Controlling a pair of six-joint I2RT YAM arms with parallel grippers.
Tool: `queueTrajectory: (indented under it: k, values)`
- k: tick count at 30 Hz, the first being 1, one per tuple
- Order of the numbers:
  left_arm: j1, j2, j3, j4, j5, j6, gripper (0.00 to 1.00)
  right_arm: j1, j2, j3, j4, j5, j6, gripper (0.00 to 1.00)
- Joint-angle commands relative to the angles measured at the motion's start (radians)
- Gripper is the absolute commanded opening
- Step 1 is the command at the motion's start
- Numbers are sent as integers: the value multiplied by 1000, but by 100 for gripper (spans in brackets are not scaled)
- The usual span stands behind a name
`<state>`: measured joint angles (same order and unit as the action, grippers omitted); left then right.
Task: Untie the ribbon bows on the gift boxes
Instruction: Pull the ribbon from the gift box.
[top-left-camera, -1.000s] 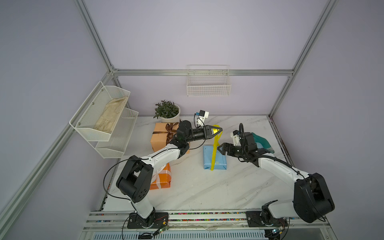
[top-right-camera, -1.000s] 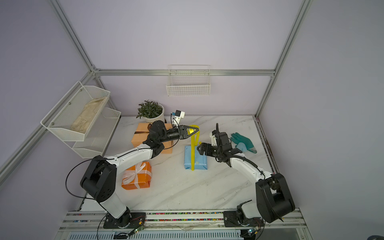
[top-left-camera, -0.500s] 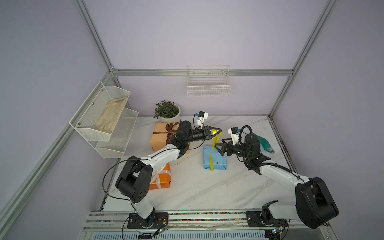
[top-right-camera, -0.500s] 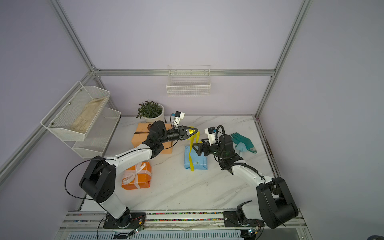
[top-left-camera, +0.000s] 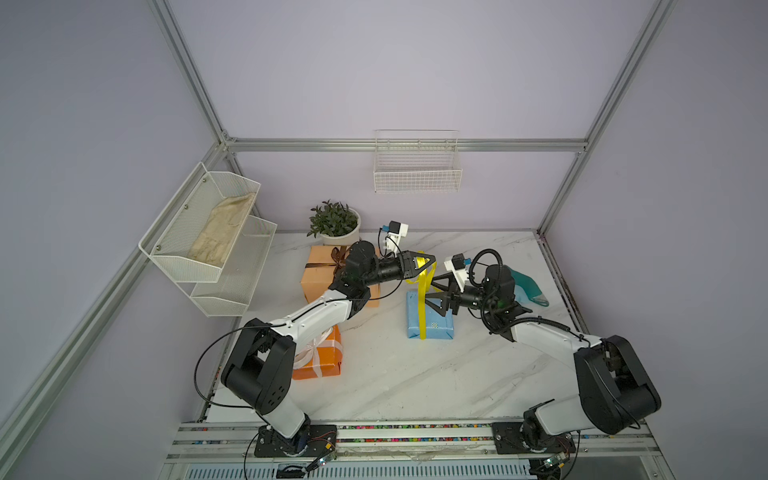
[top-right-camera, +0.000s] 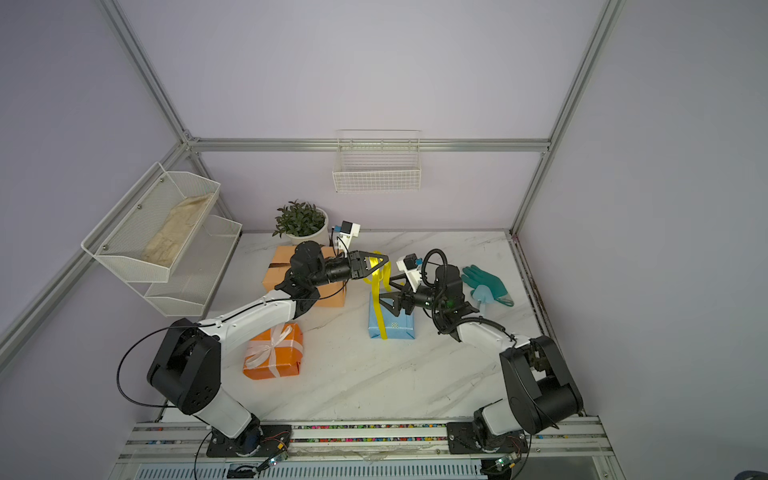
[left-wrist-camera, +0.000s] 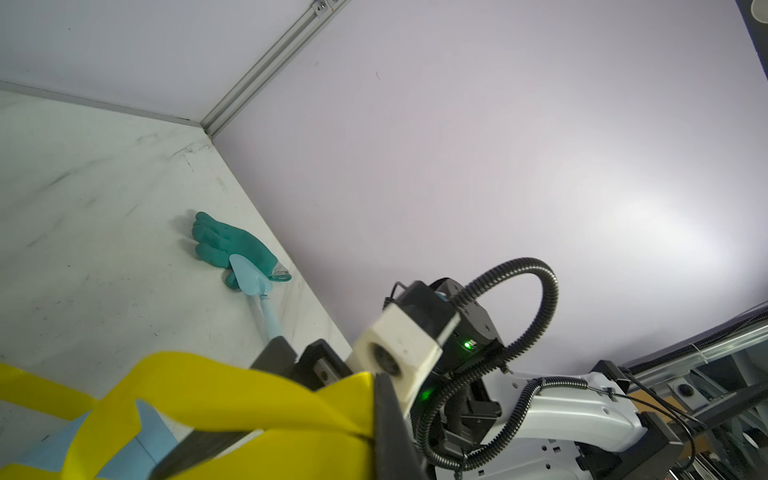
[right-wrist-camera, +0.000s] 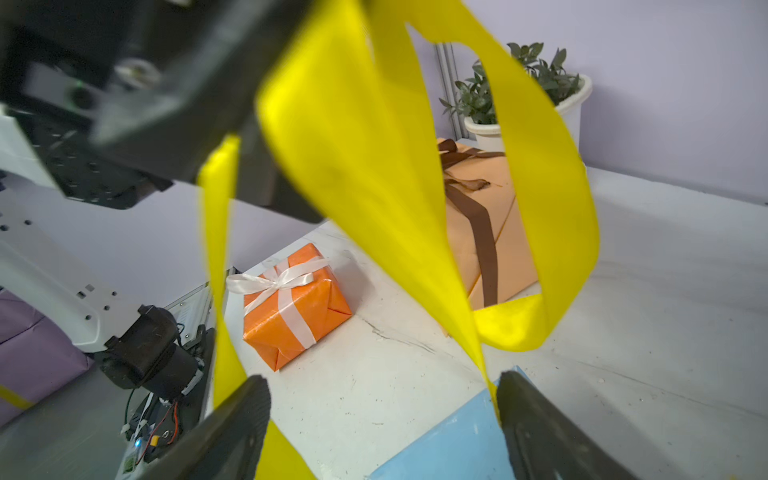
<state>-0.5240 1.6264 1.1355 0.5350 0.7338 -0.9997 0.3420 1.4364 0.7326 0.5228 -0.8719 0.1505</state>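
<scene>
Left gripper (top-left-camera: 432, 261) pinches yellow ribbon (top-left-camera: 422, 307), one of three; three boxes (top-left-camera: 434, 330).

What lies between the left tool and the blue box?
The yellow ribbon, hanging from the shut left tool down to the blue box, with the open right tool beside it; both top views show this.

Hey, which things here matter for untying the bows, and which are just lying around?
For the job: yellow ribbon, blue box, white bow, orange box, brown bow, peach box.
Lying about: plant pot, glove, trowel, wire basket, shelf with cloth.
</scene>
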Motion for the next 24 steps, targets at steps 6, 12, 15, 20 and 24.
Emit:
queueTrajectory:
  k: [6, 12, 15, 20, 24]
  values:
    - [18, -32, -20, -2, -5, 50, 0, -2, -5, -14, -20, -114, -14, 83]
    - [4, -39, -5, -7, -4, 47, 0, 12, 45, 15, -2, -56, -25, 84]
    - [-4, -40, -3, -7, -2, 37, 0, 37, 80, 46, -51, -2, -67, 83]
    - [-12, -45, -1, -9, -3, 32, 0, 43, 105, 38, -25, 36, -73, 64]
    - [-11, -42, 5, -11, -5, 32, 0, 44, 121, 42, -58, 19, -81, 32]
